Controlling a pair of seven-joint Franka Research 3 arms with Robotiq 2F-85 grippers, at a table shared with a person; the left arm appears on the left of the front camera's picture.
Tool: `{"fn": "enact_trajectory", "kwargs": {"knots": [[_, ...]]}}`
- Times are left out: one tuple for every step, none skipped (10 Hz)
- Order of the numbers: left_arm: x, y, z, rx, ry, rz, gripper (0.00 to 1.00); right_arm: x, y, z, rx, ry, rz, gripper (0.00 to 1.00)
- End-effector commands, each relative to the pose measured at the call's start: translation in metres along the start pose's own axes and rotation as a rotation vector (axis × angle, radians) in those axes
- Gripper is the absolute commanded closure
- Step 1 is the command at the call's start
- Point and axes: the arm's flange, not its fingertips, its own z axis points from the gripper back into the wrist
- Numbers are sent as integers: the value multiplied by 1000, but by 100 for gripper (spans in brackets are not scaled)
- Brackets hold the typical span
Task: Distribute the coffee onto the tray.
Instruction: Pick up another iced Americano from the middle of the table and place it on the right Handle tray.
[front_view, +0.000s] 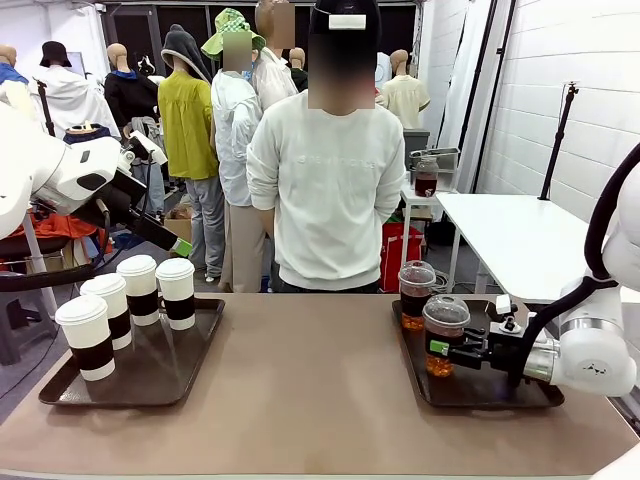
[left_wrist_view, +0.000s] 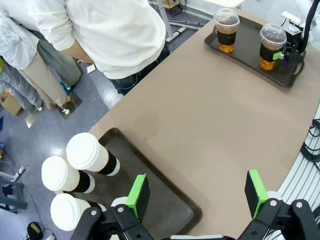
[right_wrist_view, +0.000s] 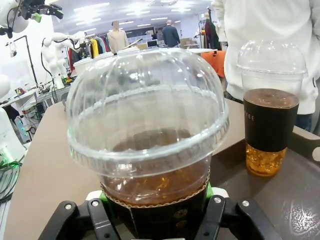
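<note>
Across the brown table (front_view: 310, 400), the right gripper (front_view: 447, 349) clenched a clear dome-lidded iced coffee cup (front_view: 444, 335) on the dark tray (front_view: 490, 392); the left gripper (left_wrist_view: 197, 192) hung released.

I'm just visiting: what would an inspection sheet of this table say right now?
Surface: brown table carrying two dark trays, the left tray and the right tray.
Job's things: four white lidded paper cups on the left tray; two iced coffees on the right tray, the near iced coffee and the far iced coffee.
Clutter: nothing seen.
Hands: right hand shut on the near iced coffee; left hand open, holding nothing, above the left tray's edge.
Cables: black cable on the right arm.
Surroundings: person standing at the far side.
</note>
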Motion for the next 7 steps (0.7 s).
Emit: {"fn": "enact_trajectory", "kwargs": {"knots": [[-1,1,1,-19,-3,-11,0,1,-6,-7,-35,16,-31,32],[-1,1,1,-19,-3,-11,0,2,-6,-7,-32,28,-49,12],[-1,1,1,-19,-3,-11,0,3,-4,-6,-32,42,-71,0],[-1,1,1,-19,-3,-11,0,5,0,-4,-38,54,-83,0],[-1,1,1,-19,-3,-11,0,9,2,-1,-50,59,-87,0],[-1,1,1,-19,-3,-11,0,10,5,2,-59,64,-94,0],[-1,1,1,-19,-3,-11,0,11,8,5,-68,65,-101,0]]}}
